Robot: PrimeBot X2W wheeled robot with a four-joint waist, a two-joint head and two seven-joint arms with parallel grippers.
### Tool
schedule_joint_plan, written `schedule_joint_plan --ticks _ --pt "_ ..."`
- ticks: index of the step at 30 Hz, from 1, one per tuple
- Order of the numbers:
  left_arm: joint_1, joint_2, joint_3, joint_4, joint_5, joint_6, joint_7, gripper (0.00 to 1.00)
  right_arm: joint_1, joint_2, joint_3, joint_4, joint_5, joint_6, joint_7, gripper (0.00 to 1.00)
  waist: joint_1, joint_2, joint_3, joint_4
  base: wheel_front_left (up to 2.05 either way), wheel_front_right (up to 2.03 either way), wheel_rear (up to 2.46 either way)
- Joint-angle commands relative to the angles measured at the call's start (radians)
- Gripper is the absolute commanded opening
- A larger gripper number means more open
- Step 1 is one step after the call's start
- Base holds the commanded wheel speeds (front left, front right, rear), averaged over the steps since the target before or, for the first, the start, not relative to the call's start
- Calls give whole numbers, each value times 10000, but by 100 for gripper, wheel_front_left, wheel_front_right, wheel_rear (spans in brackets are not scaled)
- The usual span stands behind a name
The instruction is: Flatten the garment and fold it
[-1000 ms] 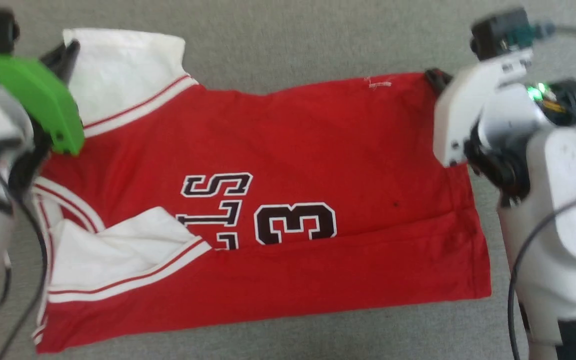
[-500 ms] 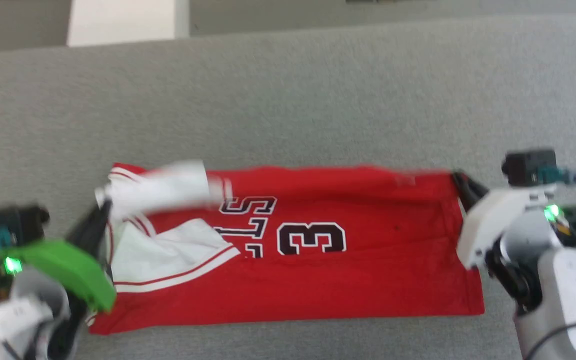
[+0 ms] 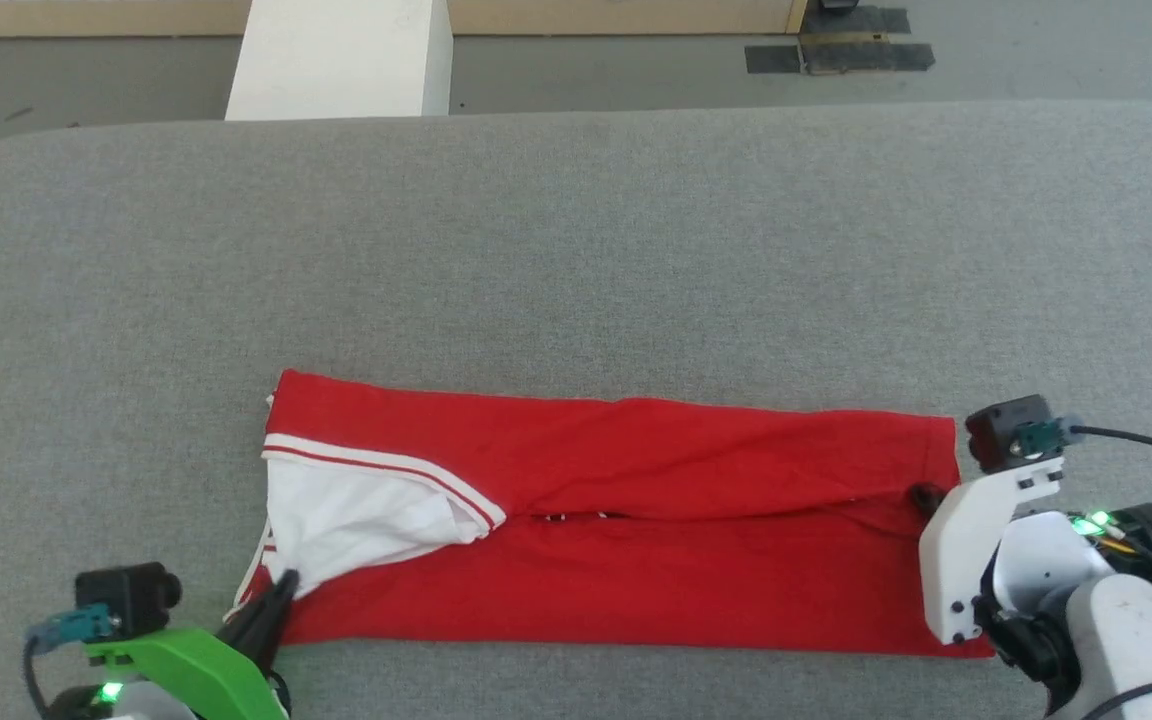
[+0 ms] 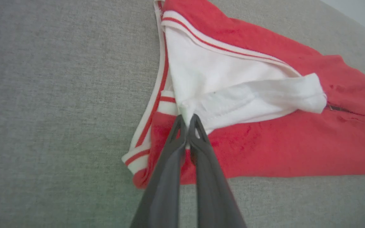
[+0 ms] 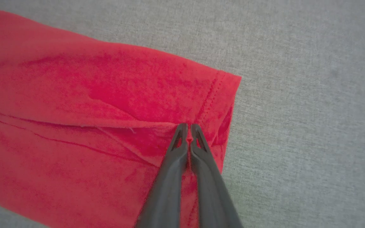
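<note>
Right now your left gripper [image 4: 187, 118] has its two long dark fingers pinched together on the edge of the white sleeve [image 4: 233, 91]. That grip is at the near left corner of the red jersey-style garment [image 4: 280, 152] with white, red-striped trim. Your right gripper [image 5: 188, 128] is likewise clamped, its tips closed on a folded red edge just inside the stitched hem at the garment's right end.

Between the two grips the garment lies as a long, narrow band running left to right. Its far part is lapped over, and that edge meets the near part along a line through the middle. The sleeve sits at the left end, spilling onto the near part.

The band rests on a flat grey fabric-covered surface [image 3: 576, 250], close to your side, with a broad stretch beyond it. Past the far edge you see grey floor [image 3: 586, 70], a white rectangular block [image 3: 341, 60], a strip of pale wood [image 3: 86, 15] and patches of dark tape [image 3: 836, 55].

The head view gives you the whole band and both arms at once. The wrist views add what it cannot resolve, which is cloth caught between the fingertips and, on the left, the sleeve's stitched cuff curled over.
</note>
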Motion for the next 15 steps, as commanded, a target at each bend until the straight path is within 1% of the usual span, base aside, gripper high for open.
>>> schedule_joint_plan --ticks 1,4,6,7,8,9,11,15 --pt "-135 -129 -80 168 75 -135 -26 0 -11 0 78 132 -111 -15 51 0 1 0 119 16 0 0 0" --pt "-415 -348 -339 619 203 -362 -42 0 -112 112 144 454 -150 -15 184 0 1 0 196 59 0 0 0" --pt "-532 -483 -444 877 254 -435 -80 0 -135 187 127 600 -117 -15 267 0 1 0 190 79 0 0 0" --pt "-584 -549 -506 1031 298 -464 -106 33 -130 239 90 658 -78 -15 320 30 1 0 161 91 0 0 0" --pt "-616 -618 -544 1177 317 -481 -146 75 -113 271 70 667 -49 -15 336 47 1 0 108 100 0 0 0" --pt "-631 -678 -547 1280 327 -486 -220 100 -79 302 9 650 -11 -15 326 100 1 0 45 115 0 0 0" --pt "-615 -780 -584 1468 390 -488 -387 100 57 390 -172 531 72 -15 295 100 1 0 -128 136 0 0 0" --pt "-436 -955 -564 1491 466 -458 -844 100 531 752 -862 -141 326 -15 -191 100 1 0 -520 207 0 0 0"
